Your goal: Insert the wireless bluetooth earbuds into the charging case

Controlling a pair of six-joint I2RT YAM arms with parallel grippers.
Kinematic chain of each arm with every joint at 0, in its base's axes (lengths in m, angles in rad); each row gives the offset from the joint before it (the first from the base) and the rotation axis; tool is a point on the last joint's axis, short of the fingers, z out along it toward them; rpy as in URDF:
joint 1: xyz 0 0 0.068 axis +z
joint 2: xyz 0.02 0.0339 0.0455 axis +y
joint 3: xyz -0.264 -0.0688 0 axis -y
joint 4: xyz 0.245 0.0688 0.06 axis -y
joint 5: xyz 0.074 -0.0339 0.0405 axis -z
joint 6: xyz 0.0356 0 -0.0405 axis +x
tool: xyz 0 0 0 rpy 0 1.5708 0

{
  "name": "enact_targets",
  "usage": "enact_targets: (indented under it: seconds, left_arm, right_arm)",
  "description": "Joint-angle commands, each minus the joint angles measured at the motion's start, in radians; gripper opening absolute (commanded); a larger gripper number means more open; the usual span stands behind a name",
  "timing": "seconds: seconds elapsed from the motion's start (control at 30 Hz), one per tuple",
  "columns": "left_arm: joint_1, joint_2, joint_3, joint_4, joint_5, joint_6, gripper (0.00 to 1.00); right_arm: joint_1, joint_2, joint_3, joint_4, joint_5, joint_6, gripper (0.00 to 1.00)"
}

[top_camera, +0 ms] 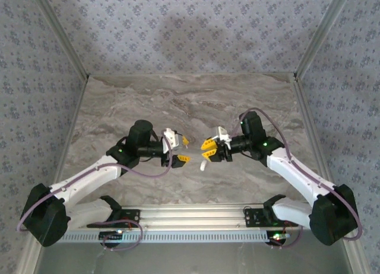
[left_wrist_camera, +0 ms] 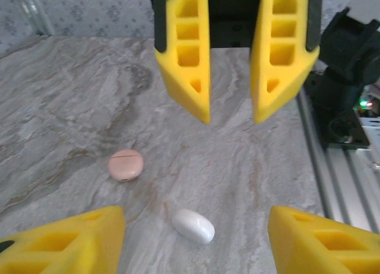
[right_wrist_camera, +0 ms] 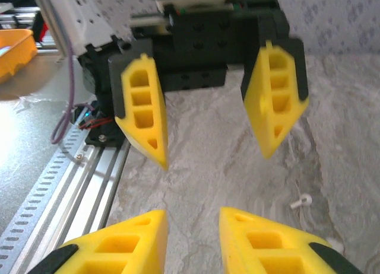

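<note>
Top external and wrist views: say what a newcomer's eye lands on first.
The left gripper and right gripper, yellow-fingered and open, face each other at mid-table. On the marble table beneath them the left wrist view shows a pinkish disc and a white oval object; the right wrist view shows a tiny white earbud.

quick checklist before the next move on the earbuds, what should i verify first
1. The left gripper is empty: ok. Its jaws are apart with nothing between them.
2. The right gripper is empty: ok. Its jaws are apart with nothing between them.
3. Earbuds located: ok for one, a tiny white stemmed earbud lying on the table. For the second, cannot tell.
4. Case found and open: cannot tell. A white oval object and a pinkish disc lie apart on the table, and both look shut.
5. Room between the arms: probably not ok. The grippers face each other closely, tip to tip.
</note>
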Motion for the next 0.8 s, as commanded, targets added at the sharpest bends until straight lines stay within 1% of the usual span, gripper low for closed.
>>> enact_targets:
  seconds: [0.0, 0.03, 0.1, 0.13, 0.17, 0.23, 0.33, 0.43, 0.5, 0.63, 0.77]
  left_arm:
    - [0.001, -0.023, 0.014, 0.010, -0.079, -0.041, 0.66]
    - [0.002, -0.021, 0.010, 0.020, -0.098, -0.054, 0.66]
    - [0.001, -0.017, -0.003, 0.039, -0.137, -0.074, 0.66]
    - [0.003, -0.013, -0.004, 0.037, -0.157, -0.083, 0.66]
    - [0.003, -0.009, -0.001, 0.029, -0.164, -0.087, 0.66]
    - [0.001, -0.002, 0.007, 0.013, -0.193, -0.104, 0.66]
    - [0.004, 0.003, 0.015, -0.008, -0.249, -0.132, 0.66]
    - [0.003, -0.005, 0.013, -0.014, -0.266, -0.142, 0.66]
    - [0.005, -0.011, 0.011, -0.013, -0.277, -0.151, 0.66]
    - [0.006, -0.019, 0.016, -0.031, -0.311, -0.156, 0.66]
    - [0.009, -0.030, 0.020, -0.057, -0.340, -0.155, 0.66]
  right_arm:
    - [0.023, 0.002, -0.008, -0.035, 0.138, 0.079, 0.33]
    - [0.035, 0.001, -0.012, -0.056, 0.183, 0.077, 0.34]
    - [0.055, -0.003, -0.015, -0.107, 0.286, 0.067, 0.40]
    - [0.061, -0.001, -0.012, -0.114, 0.340, 0.086, 0.42]
    - [0.062, 0.005, -0.006, -0.123, 0.409, 0.134, 0.46]
    - [0.054, 0.025, 0.008, -0.130, 0.478, 0.211, 0.51]
    - [0.043, 0.104, 0.065, -0.158, 0.619, 0.393, 0.59]
    - [0.043, 0.233, 0.169, -0.241, 0.673, 0.518, 0.67]
    - [0.045, 0.318, 0.227, -0.272, 0.710, 0.565, 0.70]
    - [0.044, 0.472, 0.353, -0.375, 0.774, 0.643, 0.70]
    - [0.065, 0.563, 0.430, -0.472, 0.819, 0.687, 0.69]
